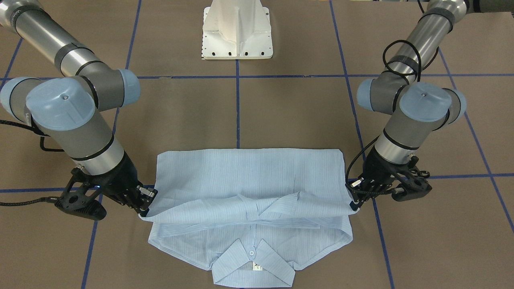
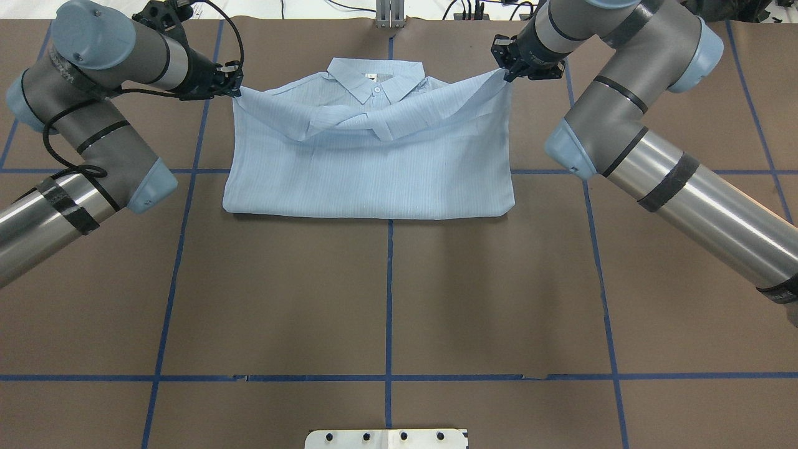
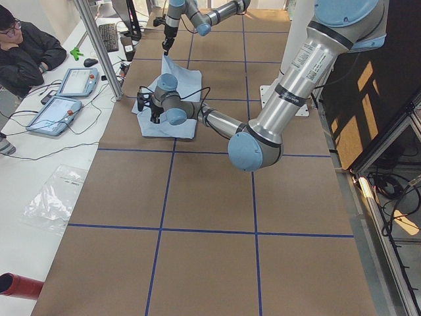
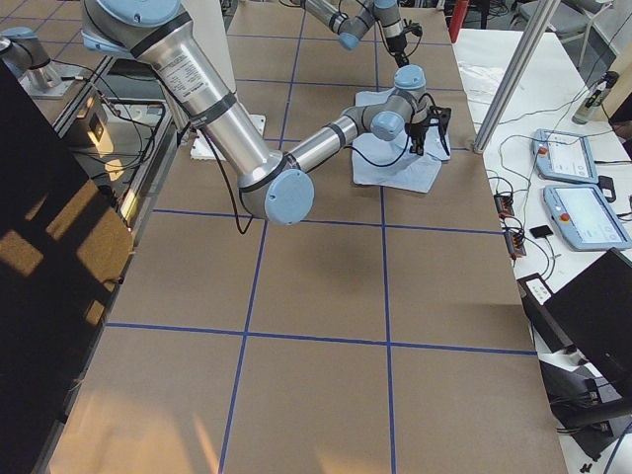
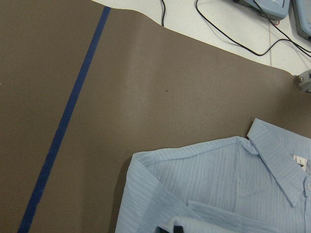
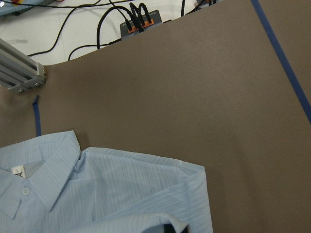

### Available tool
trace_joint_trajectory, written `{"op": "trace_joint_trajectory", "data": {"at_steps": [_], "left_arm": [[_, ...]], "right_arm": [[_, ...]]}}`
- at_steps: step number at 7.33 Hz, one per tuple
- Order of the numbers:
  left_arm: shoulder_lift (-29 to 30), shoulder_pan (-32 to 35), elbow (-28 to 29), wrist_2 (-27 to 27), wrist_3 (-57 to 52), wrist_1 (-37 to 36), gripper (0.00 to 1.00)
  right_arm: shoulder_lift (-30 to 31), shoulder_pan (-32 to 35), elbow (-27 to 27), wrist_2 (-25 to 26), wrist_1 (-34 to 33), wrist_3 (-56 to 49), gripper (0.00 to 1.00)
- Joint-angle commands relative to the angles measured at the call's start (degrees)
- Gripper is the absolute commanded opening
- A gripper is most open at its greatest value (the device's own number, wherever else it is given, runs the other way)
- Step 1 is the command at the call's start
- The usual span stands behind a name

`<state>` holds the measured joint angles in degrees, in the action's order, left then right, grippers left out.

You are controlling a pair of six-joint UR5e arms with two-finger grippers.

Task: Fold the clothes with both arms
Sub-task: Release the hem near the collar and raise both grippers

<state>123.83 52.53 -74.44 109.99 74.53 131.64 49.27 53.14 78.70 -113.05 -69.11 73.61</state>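
Note:
The light blue striped shirt [image 2: 374,168] lies at the table's far middle, its collar [image 2: 376,78] toward the far edge. Its lower half [image 1: 249,172] is doubled back over the crossed sleeves. My left gripper [image 2: 235,87] is shut on the left corner of that upper layer and holds it slightly off the cloth below. My right gripper [image 2: 505,73] is shut on the right corner at about the same height. In the front-facing view the left gripper [image 1: 355,204] and right gripper [image 1: 143,210] flank the shirt. Both wrist views show the collar [image 5: 274,162] [image 6: 34,179] below.
The white pedestal base [image 1: 237,30] stands at the near middle of the brown, blue-taped table [image 2: 386,299]. Beyond the far edge are cables [image 6: 136,22] and an aluminium post [image 6: 19,73]. A seated person [image 3: 26,52] and teach pendants [image 3: 72,82] are at a side desk.

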Motion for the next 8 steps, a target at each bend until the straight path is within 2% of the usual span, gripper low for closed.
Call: {"op": "trace_joint_trajectory", "data": {"at_steps": [1,2,3,5,6,8], "left_arm": [[0.4,0.0,1.3,0.0,0.0,1.3,0.00],[0.9,0.1,1.3,0.0,0.2,1.3,0.53],[1.0,0.3,1.3,0.0,0.5,1.3,1.00],[1.0,2.0,1.3,0.1,0.0,1.3,1.00],[1.0,2.2,1.2,0.1,0.0,1.2,1.00],[1.0,2.2,0.9,0.9,0.3,0.9,1.00]], "right_arm": [[-0.4,-0.2,-0.7,0.0,0.0,-0.4,0.00],[-0.7,-0.6,-1.2,0.0,0.0,-0.5,0.55],[-1.0,-0.8,-1.7,0.6,0.0,-0.5,1.00],[-0.4,-0.6,-1.4,-0.1,0.2,-1.7,1.00],[1.4,-1.6,-0.5,-0.3,3.9,-1.0,1.00],[10.4,-7.8,8.2,0.4,4.6,-0.7,1.00]]}}
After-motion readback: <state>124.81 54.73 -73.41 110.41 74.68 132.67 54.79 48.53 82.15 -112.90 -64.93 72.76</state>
